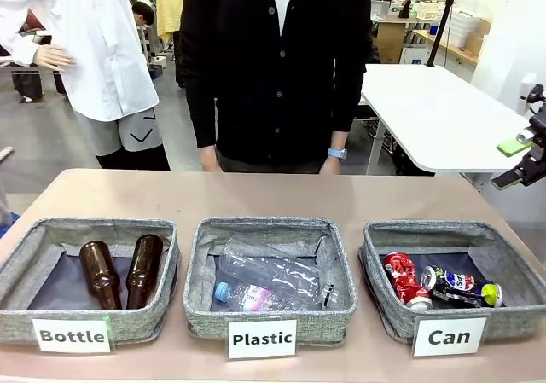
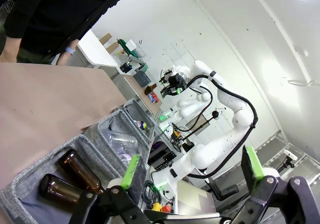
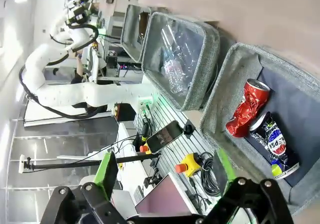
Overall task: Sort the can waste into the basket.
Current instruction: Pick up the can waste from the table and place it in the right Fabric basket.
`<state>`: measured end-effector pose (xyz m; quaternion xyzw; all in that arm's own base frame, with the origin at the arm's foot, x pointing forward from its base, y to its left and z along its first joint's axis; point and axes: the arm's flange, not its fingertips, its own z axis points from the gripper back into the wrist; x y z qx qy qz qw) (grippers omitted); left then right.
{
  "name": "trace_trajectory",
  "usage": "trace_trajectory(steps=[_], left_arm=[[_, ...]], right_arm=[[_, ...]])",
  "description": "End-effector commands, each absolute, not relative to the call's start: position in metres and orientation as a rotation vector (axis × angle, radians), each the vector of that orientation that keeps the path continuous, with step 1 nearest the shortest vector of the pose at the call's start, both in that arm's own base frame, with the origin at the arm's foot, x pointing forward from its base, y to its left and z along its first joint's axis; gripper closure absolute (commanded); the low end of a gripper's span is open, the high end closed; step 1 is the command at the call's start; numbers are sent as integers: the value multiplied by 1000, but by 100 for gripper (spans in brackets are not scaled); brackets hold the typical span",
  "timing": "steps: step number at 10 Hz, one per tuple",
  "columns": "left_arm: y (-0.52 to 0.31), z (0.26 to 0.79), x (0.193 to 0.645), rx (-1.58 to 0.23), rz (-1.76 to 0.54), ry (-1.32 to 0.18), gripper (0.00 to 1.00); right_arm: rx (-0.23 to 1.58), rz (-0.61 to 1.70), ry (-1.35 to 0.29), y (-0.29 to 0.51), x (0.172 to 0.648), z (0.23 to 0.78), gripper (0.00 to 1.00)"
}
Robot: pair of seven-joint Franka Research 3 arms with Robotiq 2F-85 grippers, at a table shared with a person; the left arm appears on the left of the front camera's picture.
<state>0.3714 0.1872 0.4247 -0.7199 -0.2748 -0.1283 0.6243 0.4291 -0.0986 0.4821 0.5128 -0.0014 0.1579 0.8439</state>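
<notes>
The crushed red can (image 1: 405, 280) and the dark can (image 1: 461, 286) with green, yellow and white print lie side by side in the grey basket (image 1: 380, 245) labelled "Can", at the right of the row. From the right wrist I look down on the same basket (image 3: 231, 70), with the red can (image 3: 248, 107) and the dark can (image 3: 275, 145) on its dark lining. My right gripper (image 1: 517, 163) hangs open and empty above the table's right edge, its fingers (image 3: 107, 171) wide apart. My left gripper (image 2: 191, 161) is open and empty too, above the left end.
The "Plastic" basket (image 1: 198, 274) in the middle holds clear bottles; the "Bottle" basket (image 1: 20, 262) at the left holds two brown glass bottles (image 1: 101, 274). A person in a black cardigan (image 1: 273, 67) stands at the far edge. Bare tabletop (image 1: 256, 195) lies behind the baskets.
</notes>
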Motion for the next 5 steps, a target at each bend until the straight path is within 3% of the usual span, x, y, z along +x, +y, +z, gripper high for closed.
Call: trace_trajectory(steps=[1, 5], left_arm=[[186, 427, 369, -1647, -293, -612, 0], [186, 427, 369, -1647, -293, -612, 0]], right_arm=[[1082, 349, -13, -101, 428, 482, 0], [1082, 349, -13, -101, 428, 482, 0]])
